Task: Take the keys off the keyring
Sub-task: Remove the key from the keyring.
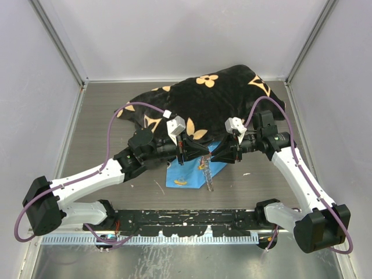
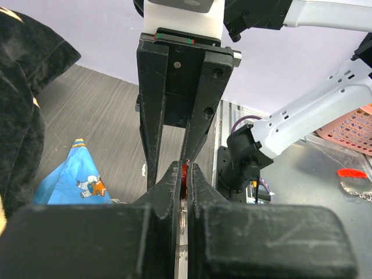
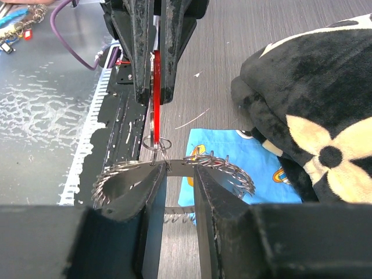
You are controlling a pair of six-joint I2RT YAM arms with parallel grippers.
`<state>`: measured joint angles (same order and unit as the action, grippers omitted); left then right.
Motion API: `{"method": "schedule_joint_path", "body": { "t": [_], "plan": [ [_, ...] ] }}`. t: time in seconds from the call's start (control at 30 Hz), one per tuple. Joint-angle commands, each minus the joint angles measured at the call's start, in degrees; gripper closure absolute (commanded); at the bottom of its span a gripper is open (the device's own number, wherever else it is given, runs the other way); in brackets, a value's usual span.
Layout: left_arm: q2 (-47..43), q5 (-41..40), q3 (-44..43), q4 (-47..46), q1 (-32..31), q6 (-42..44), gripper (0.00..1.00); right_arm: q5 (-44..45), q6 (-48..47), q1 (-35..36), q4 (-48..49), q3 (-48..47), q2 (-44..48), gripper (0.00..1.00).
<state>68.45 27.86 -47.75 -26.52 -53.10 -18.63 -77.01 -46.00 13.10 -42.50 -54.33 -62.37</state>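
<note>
**Right pincer** (image 3: 180, 172), nearest in its own wrist view: jaws partly apart, straddling a section of the keyring (image 3: 229, 167). Whether they press on the metal cannot be told.

The keyring is held clear of the tabletop (image 3: 232, 46) between the two pincers. Its finely textured loop spreads to either side of the right jaws, and in the overhead view part of it hangs down.

**Small wire link** (image 3: 158, 143), just beyond the right jaws: joins the loop to the red key (image 3: 155, 96), which stands upright above it.

**Left pincer** (image 2: 185, 173), facing the right one tip to tip: jaws together, clamped on the red key's plastic head.

**Blue cloth** (image 1: 183, 176), below the pair, flat on the tabletop. The small orange-yellow shapes on it are printed pictures.

**Black blanket** (image 1: 203, 99), farthest, heaped across the back of the tabletop.

*Step in hand:* separating the red key from the loop, one pincer on the key and the other placed to steady the ring.

*Next move:* it appears to call for a firm hold on the ring near the link. The left pincer would then work the key along and out through the ring's opening without twisting the head free of its grip. A slack ring would probably follow the pull.
</note>
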Motion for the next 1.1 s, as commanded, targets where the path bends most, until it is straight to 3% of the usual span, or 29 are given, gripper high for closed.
{"method": "schedule_joint_path", "body": {
  "t": [0.0,0.23,0.63,1.07],
  "plan": [
    [-0.61,0.44,-1.36,-6.06,0.27,-0.44,1.00,-1.15,-0.82,0.58,-0.12,-0.04,1.11,0.69],
    [-0.33,0.44,-1.32,-6.29,0.28,-0.62,1.00,-2.22,-1.68,1.01,-0.94,-0.12,0.97,0.74],
    [-0.86,-0.38,-0.92,-5.93,0.22,-0.60,1.00,-3.49,-2.93,0.94,-2.62,-0.75,1.42,0.99],
    [-3.84,-2.59,2.13,-5.64,0.28,-0.51,1.00,-5.20,-0.63,-0.80,-1.09,-0.34,2.07,0.99]
  ]
}}
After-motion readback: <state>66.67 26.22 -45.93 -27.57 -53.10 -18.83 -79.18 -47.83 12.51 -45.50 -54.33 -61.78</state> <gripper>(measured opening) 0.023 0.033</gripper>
